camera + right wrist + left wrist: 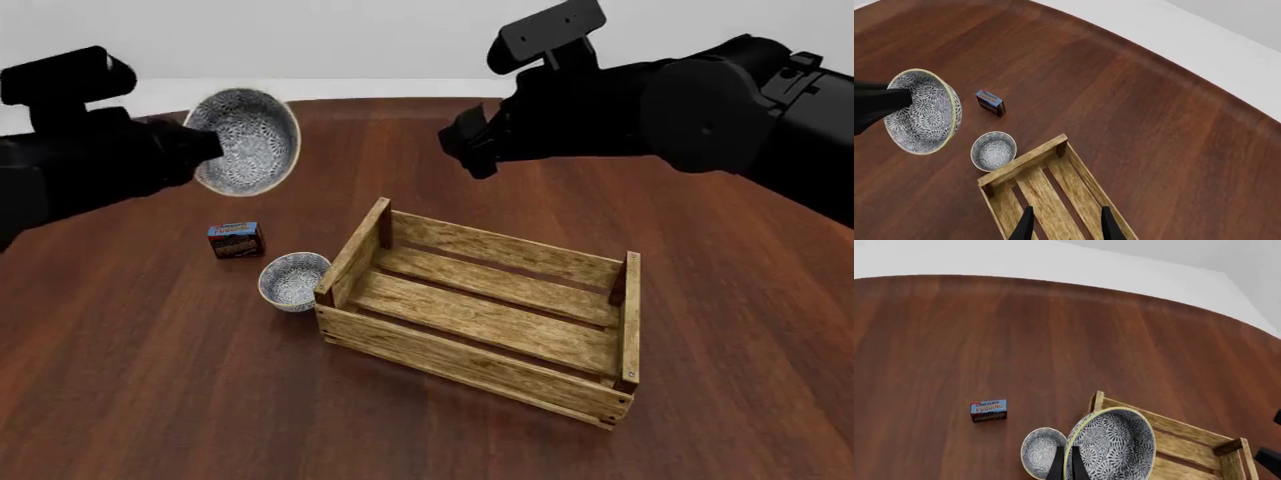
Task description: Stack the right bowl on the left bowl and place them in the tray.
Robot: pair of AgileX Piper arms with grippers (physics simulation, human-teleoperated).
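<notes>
The larger bowl [244, 141] hangs in the air, tipped steeply on edge, its patterned inside turned toward the front camera, with the left gripper [1066, 467] clamped on its rim: in the left wrist view the two dark fingers straddle the rim, one inside the wall and one outside. Below those jaws, standing upright on the table [160, 380], is the smaller bowl [292, 279], just beside the near corner post of the tray [470, 352], though whether it touches the post cannot be told. The step in hand appears to be bringing the held bowl down to join the smaller one, and doing it well probably means levelling the held bowl first, since at this tilt its rim would strike the lower bowl and push it aside. The left arm should then centre it over the smaller bowl and descend slowly, keeping clear of the tray post and releasing only once it has settled. Because the held bowl looks wider than the resting one, nesting may be loose, so a gentle placement matters. The right gripper [1063, 224] hovers over the tray slats with its jaws apart and holding nothing. The small pudding box [235, 240] sits near the smaller bowl, well below the left jaws, and should be avoided.
</notes>
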